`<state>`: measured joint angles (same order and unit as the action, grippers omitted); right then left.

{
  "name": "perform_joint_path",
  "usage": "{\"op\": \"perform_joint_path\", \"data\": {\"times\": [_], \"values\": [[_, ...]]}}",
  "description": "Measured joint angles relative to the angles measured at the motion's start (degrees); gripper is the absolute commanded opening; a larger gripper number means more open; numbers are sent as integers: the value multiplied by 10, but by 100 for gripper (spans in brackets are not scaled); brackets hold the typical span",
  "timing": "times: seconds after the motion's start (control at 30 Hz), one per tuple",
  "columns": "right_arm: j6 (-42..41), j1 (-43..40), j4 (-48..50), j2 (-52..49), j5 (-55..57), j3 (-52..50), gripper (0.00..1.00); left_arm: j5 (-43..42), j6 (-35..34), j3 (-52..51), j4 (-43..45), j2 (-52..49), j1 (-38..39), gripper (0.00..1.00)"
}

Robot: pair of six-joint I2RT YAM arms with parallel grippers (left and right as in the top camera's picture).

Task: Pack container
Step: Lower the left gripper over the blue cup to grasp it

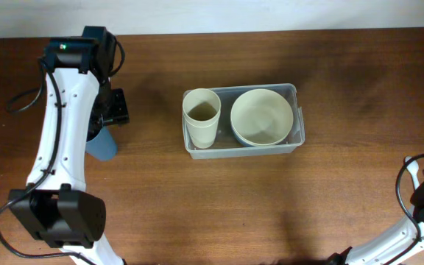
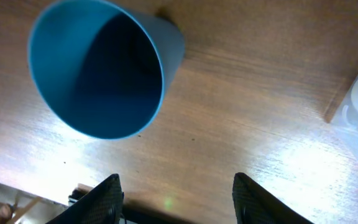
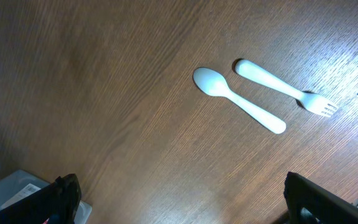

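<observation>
Poising the left gripper (image 2: 176, 180), jaws apart and empty, at the blue cup (image 2: 98, 68) nine o'clock of the container (image 1: 241, 152), we presumably pack it next; right gripper (image 3: 182, 186) likewise agape.

Container (image 1: 249, 152) nearly full: cup (image 1: 201, 116) at its 9 o'clock end, bowl (image 1: 262, 116) fills the rest, thin gaps only. Blue cup (image 1: 103, 145) at 9 o'clock, partly under L arm (image 1: 63, 132). Table (image 1: 197, 213) open btwn them & at 6 o'clock. Spoon (image 3: 238, 99) & fork (image 3: 284, 88) side by side.
</observation>
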<state>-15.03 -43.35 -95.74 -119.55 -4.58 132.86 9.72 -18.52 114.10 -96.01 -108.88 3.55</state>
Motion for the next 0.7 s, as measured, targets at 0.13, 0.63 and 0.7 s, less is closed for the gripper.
{"op": "perform_joint_path", "data": {"times": [0.13,0.63,0.7], "values": [[0,0,0,0,0,0,99,-12,-4,-21,21,0,-8,58],[0,0,0,0,0,0,99,-59,18,-96,78,0,-33,54],[0,0,0,0,0,0,99,-64,19,-106,85,0,-33,55]]}}
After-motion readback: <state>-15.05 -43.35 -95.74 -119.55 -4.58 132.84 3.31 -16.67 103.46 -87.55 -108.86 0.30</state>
